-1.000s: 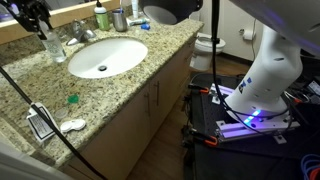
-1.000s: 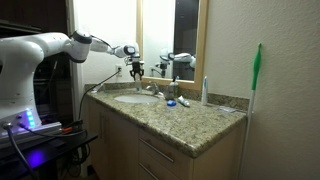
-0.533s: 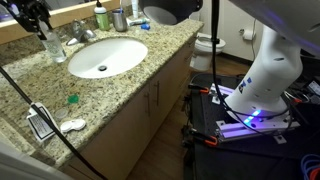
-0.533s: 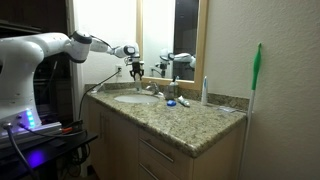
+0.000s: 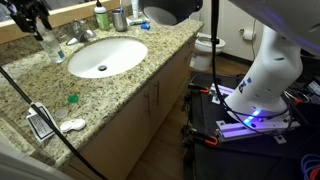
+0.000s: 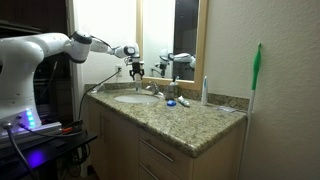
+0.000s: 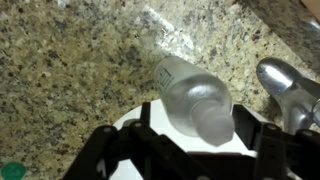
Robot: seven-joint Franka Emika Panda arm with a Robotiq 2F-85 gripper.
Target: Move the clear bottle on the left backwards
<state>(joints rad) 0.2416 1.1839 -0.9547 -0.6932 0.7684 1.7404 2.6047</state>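
The clear bottle (image 7: 188, 88) stands on the granite counter by the sink's rim, seen from above in the wrist view with its neck between my fingers. My gripper (image 7: 197, 128) has a finger on each side of the bottle's upper part and is opening around it. In both exterior views the gripper (image 5: 36, 20) (image 6: 136, 70) hangs over the bottle (image 5: 47, 42) at the back of the counter, next to the faucet. In the side exterior view the bottle itself is small but can be made out.
The white sink (image 5: 105, 56) and chrome faucet (image 5: 80, 33) (image 7: 285, 85) lie beside the bottle. A greenish soap bottle (image 5: 101, 18) and a cup (image 5: 119, 19) stand behind the sink. A small green cap (image 5: 72, 99) lies on the counter. The wall and mirror are close behind.
The gripper and bottle have shifted very slightly toward the back wall, and the gripper has opened wider; otherwise nothing has visibly changed.
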